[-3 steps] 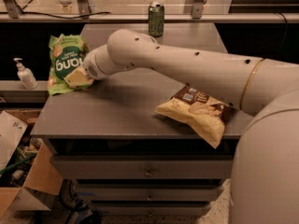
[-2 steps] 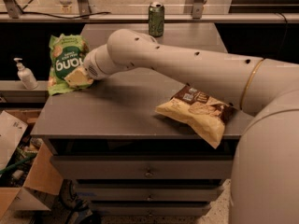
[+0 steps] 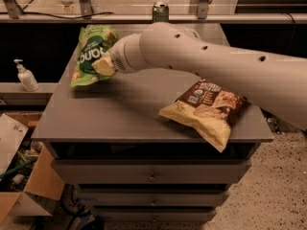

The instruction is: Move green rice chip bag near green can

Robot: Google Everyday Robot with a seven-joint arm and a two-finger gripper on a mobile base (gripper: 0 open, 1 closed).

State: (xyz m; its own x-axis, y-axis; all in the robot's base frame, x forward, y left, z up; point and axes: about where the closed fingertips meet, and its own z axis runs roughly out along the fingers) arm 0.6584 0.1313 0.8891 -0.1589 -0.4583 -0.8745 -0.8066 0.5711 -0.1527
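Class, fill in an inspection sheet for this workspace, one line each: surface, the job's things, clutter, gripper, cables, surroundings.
Surface: grey cabinet top, flat, with drawers below.
Job's things: green chip bag at the back left of the top, tilted up; green can upright at the back, apart from the bag.
Clutter: yellow-and-brown chip bag lying at the front right, one corner past the edge.
Gripper: gripper at the green chip bag's right side, closed on it.
Cables: dark cable running along the back, left.
Surroundings: white pump bottle left of the cabinet; cardboard box at the lower left.
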